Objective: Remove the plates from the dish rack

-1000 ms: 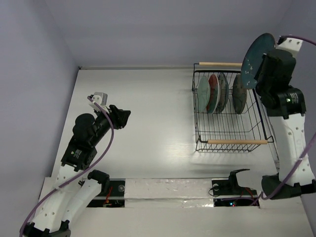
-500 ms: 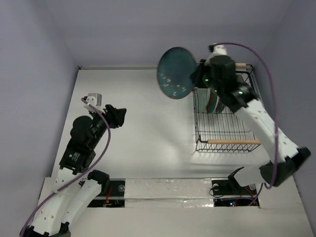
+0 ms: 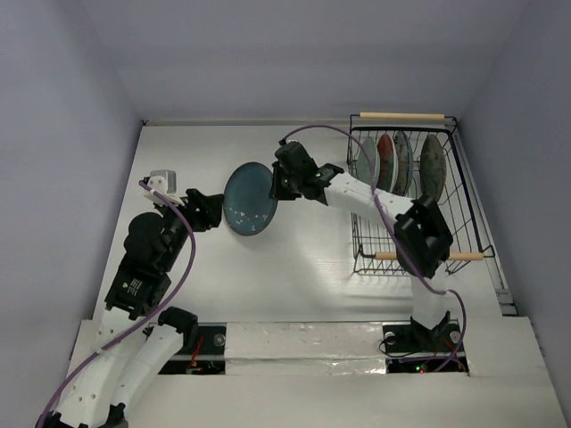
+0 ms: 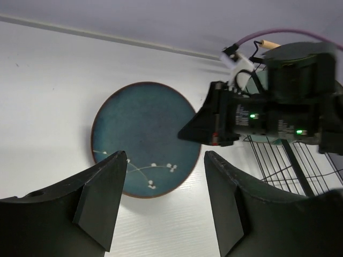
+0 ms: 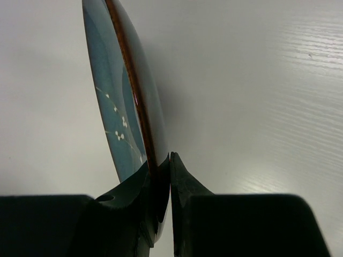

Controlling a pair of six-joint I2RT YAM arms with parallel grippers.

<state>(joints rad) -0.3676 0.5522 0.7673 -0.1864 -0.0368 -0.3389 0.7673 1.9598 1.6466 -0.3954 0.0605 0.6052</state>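
My right gripper (image 3: 284, 185) is shut on the rim of a dark teal plate (image 3: 249, 200) with small white blossoms, held over the table left of the dish rack (image 3: 412, 259). In the right wrist view the plate (image 5: 115, 101) stands edge-on, its rim pinched at my gripper (image 5: 163, 168). In the left wrist view the plate (image 4: 143, 138) faces the camera beyond my open, empty left gripper (image 4: 165, 187). In the top view my left gripper (image 3: 207, 209) sits just left of the plate. The rack holds a pale mint plate (image 3: 367, 167), a red one (image 3: 385, 163), a patterned white one (image 3: 403, 160) and a dark one (image 3: 432, 167), all upright.
The rack has wooden rod handles at its far (image 3: 401, 116) and near (image 3: 428, 256) ends. The right arm (image 3: 375, 201) stretches across the front left of the rack. Walls border the white table (image 3: 268, 276) at the back and left.
My right arm has swung the teal plate from high beside the rack, leftward and down to the middle of the table. My left gripper barely moved.
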